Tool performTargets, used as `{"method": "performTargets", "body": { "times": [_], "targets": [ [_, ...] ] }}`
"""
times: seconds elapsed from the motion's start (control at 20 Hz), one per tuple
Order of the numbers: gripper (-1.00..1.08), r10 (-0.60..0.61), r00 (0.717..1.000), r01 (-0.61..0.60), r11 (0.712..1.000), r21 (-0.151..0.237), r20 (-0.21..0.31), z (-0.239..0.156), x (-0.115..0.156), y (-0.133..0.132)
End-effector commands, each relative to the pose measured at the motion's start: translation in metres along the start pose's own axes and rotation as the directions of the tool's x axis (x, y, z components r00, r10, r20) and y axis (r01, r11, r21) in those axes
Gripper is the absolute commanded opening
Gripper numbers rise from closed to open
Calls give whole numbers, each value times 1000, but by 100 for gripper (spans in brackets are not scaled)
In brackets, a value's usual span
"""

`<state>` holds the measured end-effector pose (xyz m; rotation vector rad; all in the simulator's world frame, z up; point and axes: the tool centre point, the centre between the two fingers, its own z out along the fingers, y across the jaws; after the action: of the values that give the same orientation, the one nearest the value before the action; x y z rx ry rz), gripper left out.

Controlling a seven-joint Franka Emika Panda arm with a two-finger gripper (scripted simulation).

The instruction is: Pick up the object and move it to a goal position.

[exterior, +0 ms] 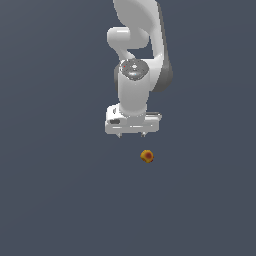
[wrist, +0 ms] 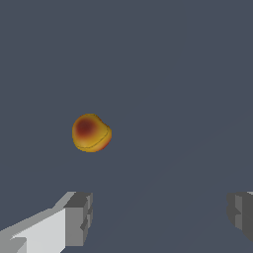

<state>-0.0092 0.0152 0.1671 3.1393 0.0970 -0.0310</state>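
Note:
A tiny round orange-yellow ball with red patches (exterior: 146, 156) lies on the flat grey surface. It also shows in the wrist view (wrist: 91, 132). My white gripper (exterior: 132, 134) hangs just behind the ball and slightly toward the exterior view's left, apart from it. Its two short fingertips are spread wide. In the wrist view the gripper (wrist: 160, 217) is open and empty, with one grey finger pad (wrist: 79, 217) and the other at the frame's edge (wrist: 242, 212). The ball lies beyond the fingers, not between them.
The plain dark grey surface (exterior: 60, 190) fills both views. The white arm (exterior: 137, 45) rises behind the gripper at the top of the exterior view. No goal marker shows.

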Motion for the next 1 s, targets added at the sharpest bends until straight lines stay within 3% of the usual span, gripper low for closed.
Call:
{"method": "performTargets", "body": {
  "times": [0.0, 0.3, 0.55, 0.75, 0.95],
  "targets": [
    [100, -23, 1000, 23, 1000, -1, 0, 2, 1, -2],
    [100, -122, 993, 122, 993, -5, 0, 11, 6, -9],
    [100, -247, 969, 247, 969, -9, 0, 22, 11, -19],
    [100, -371, 929, 371, 929, -12, -1, 33, 17, -29],
    [100, -492, 871, 491, 871, -14, -2, 45, 22, -40]
  ]
}}
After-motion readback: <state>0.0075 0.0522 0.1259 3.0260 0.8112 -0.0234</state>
